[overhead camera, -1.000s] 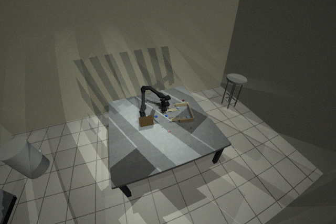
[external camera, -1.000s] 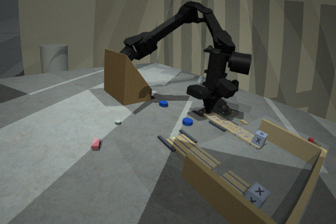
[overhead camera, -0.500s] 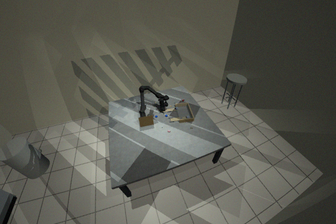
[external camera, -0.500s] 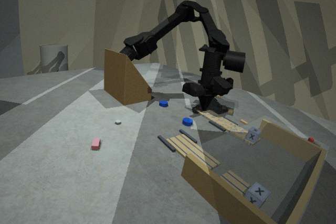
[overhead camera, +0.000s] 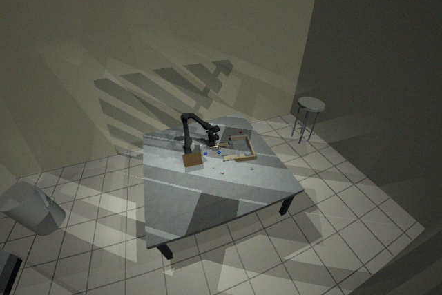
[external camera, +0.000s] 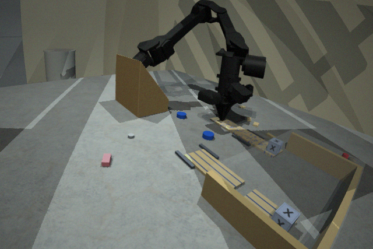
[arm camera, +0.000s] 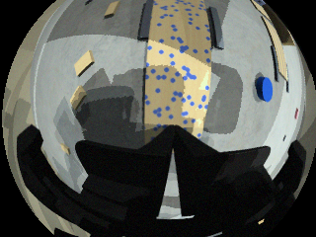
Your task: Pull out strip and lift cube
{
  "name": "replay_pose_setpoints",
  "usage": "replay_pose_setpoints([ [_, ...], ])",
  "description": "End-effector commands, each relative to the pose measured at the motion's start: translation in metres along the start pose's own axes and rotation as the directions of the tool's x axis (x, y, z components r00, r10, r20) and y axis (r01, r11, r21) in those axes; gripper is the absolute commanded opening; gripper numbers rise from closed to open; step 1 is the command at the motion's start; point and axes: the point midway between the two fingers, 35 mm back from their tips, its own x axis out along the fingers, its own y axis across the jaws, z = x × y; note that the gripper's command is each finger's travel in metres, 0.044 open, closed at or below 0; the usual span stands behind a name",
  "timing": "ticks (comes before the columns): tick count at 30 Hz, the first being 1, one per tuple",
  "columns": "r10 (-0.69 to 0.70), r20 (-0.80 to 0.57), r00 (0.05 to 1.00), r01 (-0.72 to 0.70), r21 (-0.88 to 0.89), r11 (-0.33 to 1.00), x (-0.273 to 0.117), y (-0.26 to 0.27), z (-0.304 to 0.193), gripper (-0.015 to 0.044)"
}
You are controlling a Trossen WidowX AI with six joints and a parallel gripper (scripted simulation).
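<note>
A strip with blue dots [external camera: 254,140] [arm camera: 168,89] runs in one piece between two dark rails, its near end under my gripper. A grey cube marked X [external camera: 274,146] rides on its far end. My gripper [external camera: 222,118] [arm camera: 173,129] is shut with nothing between the fingers; its tips are down at the strip's near end. A strip with blue lines lies in two pieces, a near piece [external camera: 215,166] and a far piece [external camera: 261,200], with a gap between them. A second X cube [external camera: 286,214] sits at the end of the far piece.
A wooden wall [external camera: 322,158] [overhead camera: 253,150] surrounds the strips' far area on three sides. Blue discs [external camera: 208,134] [arm camera: 265,89] lie between the strips and the brown wedge-shaped box [external camera: 129,86]. Small wooden pieces [arm camera: 84,63] lie beside the dotted strip. A pink block [external camera: 106,160] lies farther off.
</note>
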Motion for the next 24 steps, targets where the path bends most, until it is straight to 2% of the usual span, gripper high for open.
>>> replay_pose_setpoints([
  [1, -0.009, -0.034, 0.999, 0.009, 0.009, 1.000, 0.007, -0.003, -0.016, 0.0000],
  [24, -0.009, -0.035, 0.999, 0.009, 0.010, 1.000, 0.006, -0.003, -0.040, 0.0000],
])
